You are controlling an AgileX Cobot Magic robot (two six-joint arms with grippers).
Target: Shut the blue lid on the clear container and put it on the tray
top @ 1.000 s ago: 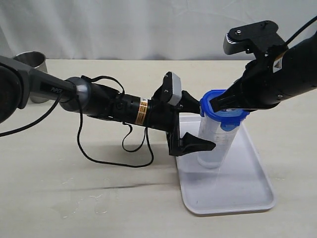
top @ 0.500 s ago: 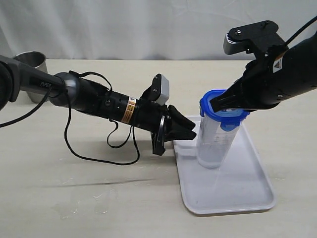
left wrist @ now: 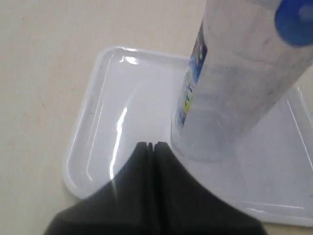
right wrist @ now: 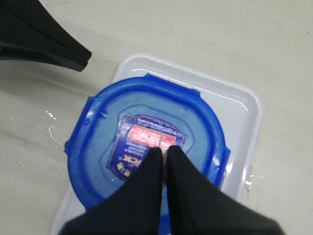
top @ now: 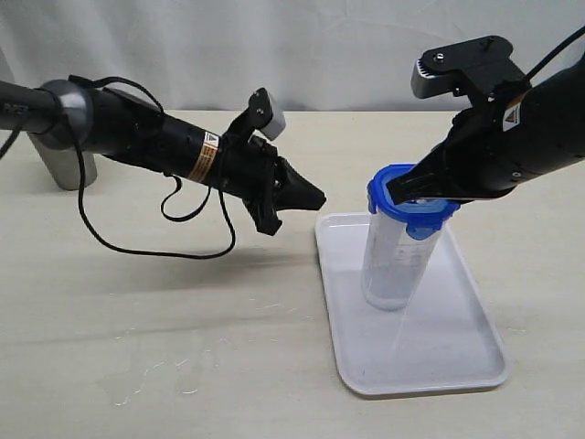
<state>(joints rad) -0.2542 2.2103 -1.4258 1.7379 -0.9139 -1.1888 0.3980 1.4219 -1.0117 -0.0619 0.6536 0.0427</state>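
The clear container (top: 395, 261) stands on the white tray (top: 457, 352), leaning slightly, with the blue lid (top: 413, 208) on its top. My right gripper (top: 397, 194) is shut, and its tips rest on the lid's sticker (right wrist: 149, 142) in the right wrist view (right wrist: 164, 151). My left gripper (top: 315, 196) is shut and holds nothing. It hangs above the table just left of the tray, apart from the container. In the left wrist view its closed tips (left wrist: 152, 145) point at the container's base (left wrist: 230, 98) over the tray's rim (left wrist: 95, 132).
A metal cup (top: 57, 166) stands at the far left of the table, mostly hidden behind the left arm. A black cable (top: 155, 247) droops from that arm to the tabletop. The left gripper's fingers (right wrist: 46, 41) show at a corner of the right wrist view.
The left gripper, open beside the container a second ago, has shut and drawn back to the left and up, off the tray. Right gripper, lid and container have stayed put.
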